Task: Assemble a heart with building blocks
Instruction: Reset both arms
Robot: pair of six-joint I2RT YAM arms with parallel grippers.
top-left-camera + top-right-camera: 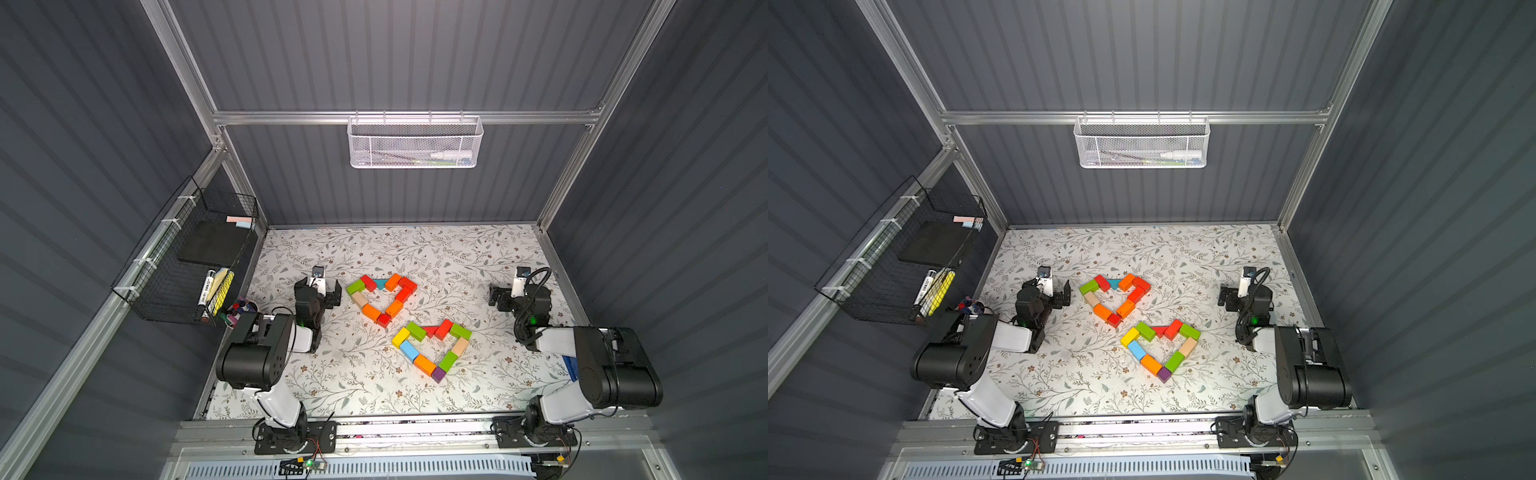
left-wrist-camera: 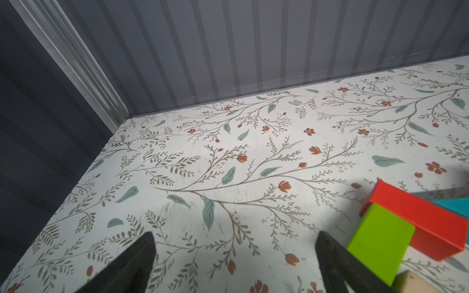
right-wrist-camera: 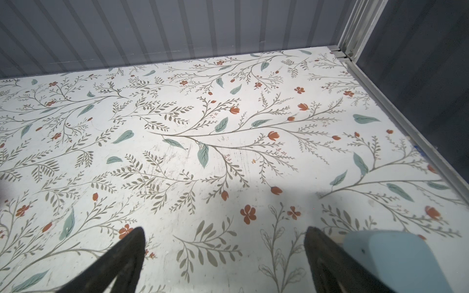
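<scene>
The building blocks lie in two hollow heart outlines mid-table in both top views. The farther heart includes an orange block (image 1: 392, 281) (image 1: 1126, 281); the nearer includes a green block (image 1: 415, 331) (image 1: 1145, 330) and ends in a purple cube (image 1: 438, 374). My left gripper (image 1: 318, 286) (image 1: 1047, 286) (image 2: 234, 234) stands open and empty just left of the farther heart. Its wrist view shows a green block (image 2: 378, 241), a red one (image 2: 418, 215), a teal one (image 2: 454, 205) and a tan one (image 2: 413, 284) beside one finger. My right gripper (image 1: 513, 291) (image 1: 1241, 293) (image 3: 225, 229) is open over bare table at the right.
The table has a floral top (image 1: 374, 249). A white mesh basket (image 1: 415, 143) hangs on the back wall. On the left wall, a black wire basket (image 1: 187, 257) holds markers. A cup of marker pens (image 1: 241, 309) stands behind my left arm. A pale blue piece (image 3: 393, 258) sits beside my right finger.
</scene>
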